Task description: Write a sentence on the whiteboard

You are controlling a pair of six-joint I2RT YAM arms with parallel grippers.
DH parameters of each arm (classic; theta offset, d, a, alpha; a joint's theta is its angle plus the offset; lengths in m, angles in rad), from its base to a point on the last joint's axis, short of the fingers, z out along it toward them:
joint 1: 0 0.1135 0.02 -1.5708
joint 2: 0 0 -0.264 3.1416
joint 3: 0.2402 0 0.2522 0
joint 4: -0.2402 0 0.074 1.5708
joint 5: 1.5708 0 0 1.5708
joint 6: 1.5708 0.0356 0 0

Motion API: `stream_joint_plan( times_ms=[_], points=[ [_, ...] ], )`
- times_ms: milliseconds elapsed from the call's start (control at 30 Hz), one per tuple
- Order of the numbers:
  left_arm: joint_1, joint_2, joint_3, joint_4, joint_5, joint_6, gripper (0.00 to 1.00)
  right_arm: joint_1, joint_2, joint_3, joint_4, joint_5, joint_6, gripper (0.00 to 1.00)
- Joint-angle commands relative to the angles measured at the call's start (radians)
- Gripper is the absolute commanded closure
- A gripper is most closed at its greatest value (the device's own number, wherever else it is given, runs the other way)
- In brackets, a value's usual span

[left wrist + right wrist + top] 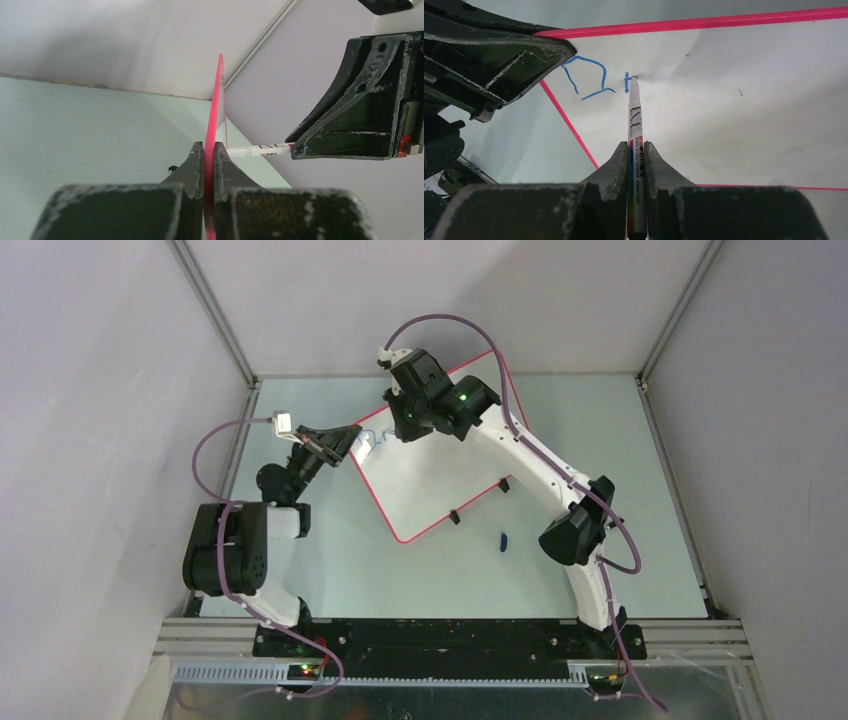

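The whiteboard (435, 485) lies at an angle on the table, white with a red-pink rim (216, 100). My left gripper (352, 437) is shut on its left corner, and the rim runs edge-on between the jaws (209, 155). My right gripper (637, 155) is shut on a white marker (634, 115), also seen from the left wrist (260, 149). The marker's tip touches the whiteboard (734, 115). Of the sentence (586, 77), a blue "D" and a short stroke beside the tip are on the board. In the top view my right gripper (400, 425) hovers over the board's upper left edge, to the right of that corner.
A small blue cap (503, 540) lies on the table near the board's lower right edge. Two black clip feet (455, 517) stick out from that edge. Grey walls and metal frame posts (215, 315) close in the table at the back and sides.
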Motion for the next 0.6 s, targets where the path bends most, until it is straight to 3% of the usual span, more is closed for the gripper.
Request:
stream_joint_plan(
  times_ms=[0, 333, 567],
  points=[
    [-0.027, -0.009, -0.008, 0.024, 0.083, 0.117, 0.99, -0.014, 0.009, 0.049, 0.021, 0.053, -0.006, 1.00],
    [-0.027, -0.009, -0.009, 0.024, 0.084, 0.117, 0.99, -0.010, -0.029, 0.038, 0.032, 0.013, -0.010, 1.00],
    [-0.027, -0.009, -0.009, 0.024, 0.083, 0.118, 0.99, -0.012, -0.100, -0.059, 0.090, 0.027, -0.019, 1.00]
  ],
)
